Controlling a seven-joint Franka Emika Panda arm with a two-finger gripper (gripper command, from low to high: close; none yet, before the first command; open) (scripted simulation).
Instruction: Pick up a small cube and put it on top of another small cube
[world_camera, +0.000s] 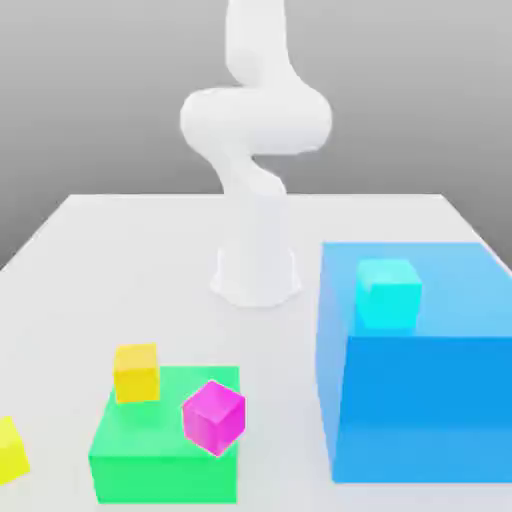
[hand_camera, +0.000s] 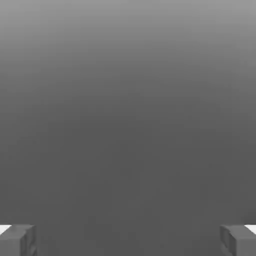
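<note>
The small lemon-yellow cube (world_camera: 10, 450) lies on the white table at the exterior view's far left, near the front edge and partly cut off. The amber cube (world_camera: 136, 372) rests on the back left corner of a flat green block (world_camera: 160, 455). My arm (world_camera: 255, 150) rises from its base at the table's middle and leaves the picture upward. In the hand view my gripper (hand_camera: 128, 240) is open, its grey fingertips (hand_camera: 17, 240) far apart with nothing between them, facing plain grey background.
A magenta cube (world_camera: 213, 416) sits tilted on the green block's right side. A big blue block (world_camera: 420, 400) stands at the exterior view's right with a cyan cube (world_camera: 388, 292) on top. The arm's base (world_camera: 256, 275) stands mid-table.
</note>
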